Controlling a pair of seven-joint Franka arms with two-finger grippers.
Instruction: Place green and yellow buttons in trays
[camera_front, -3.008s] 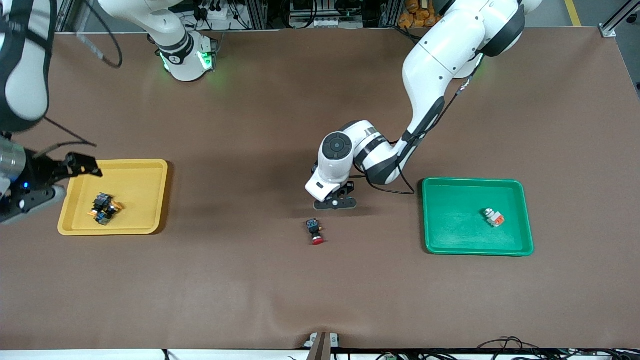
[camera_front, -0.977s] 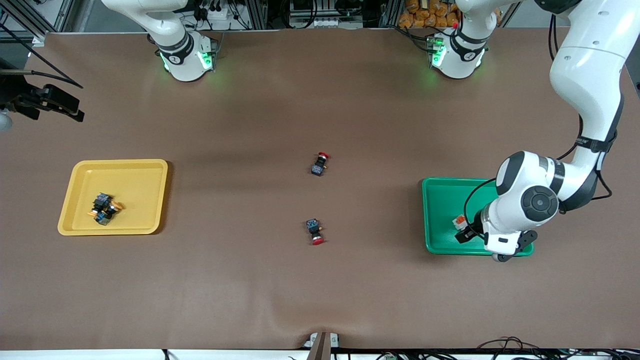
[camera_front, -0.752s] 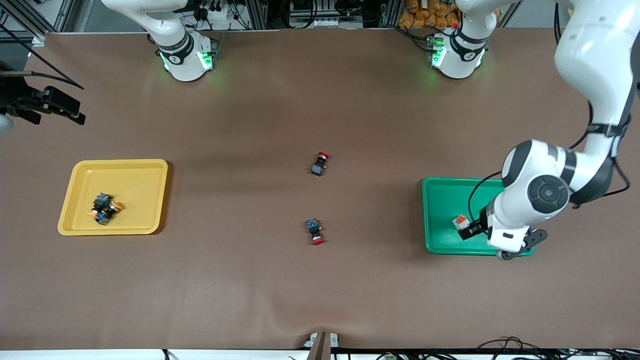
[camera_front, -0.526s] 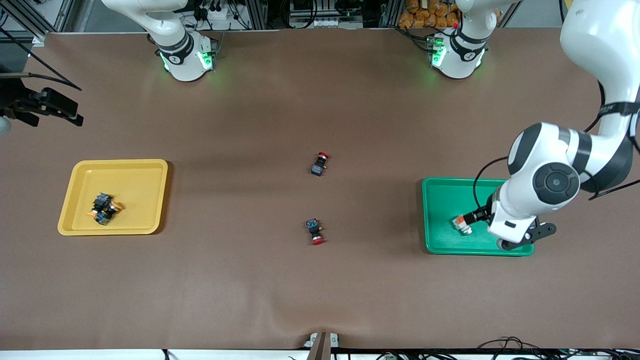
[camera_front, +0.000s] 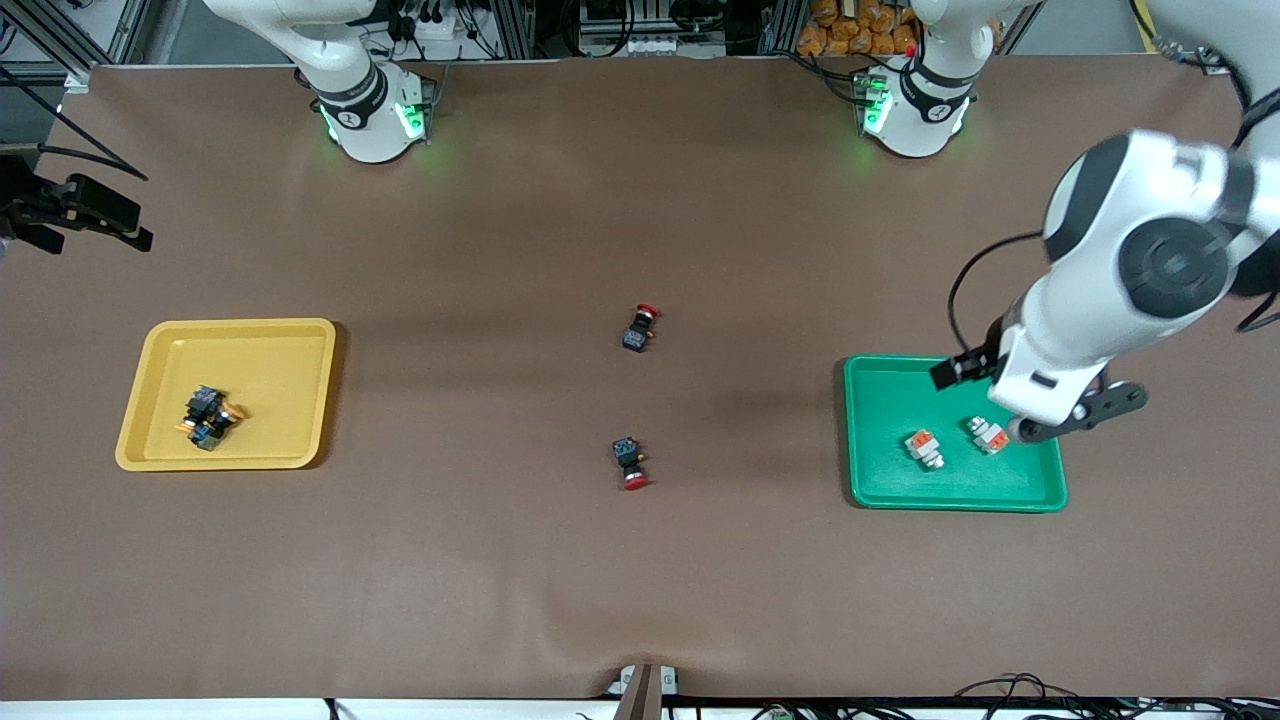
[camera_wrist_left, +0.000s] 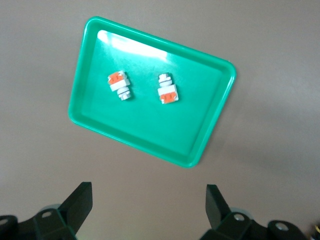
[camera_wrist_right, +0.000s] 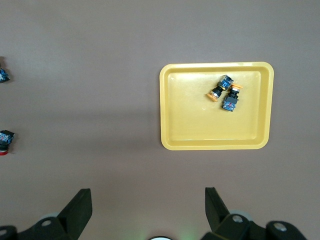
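left gripper (camera_wrist_left: 145, 210) released, over green tray (camera_front: 880, 490) | right gripper (camera_wrist_right: 145, 210) released, over tabletop (camera_front: 500, 560) near yellow tray (camera_front: 290, 340)

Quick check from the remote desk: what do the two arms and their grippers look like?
Both arms are glossy white with black joint bands and round black caps; their bases glow green. The left arm carries a thin black cable looping to its wrist. The left gripper and right gripper each have black, wedge-shaped fingers on black mounts.
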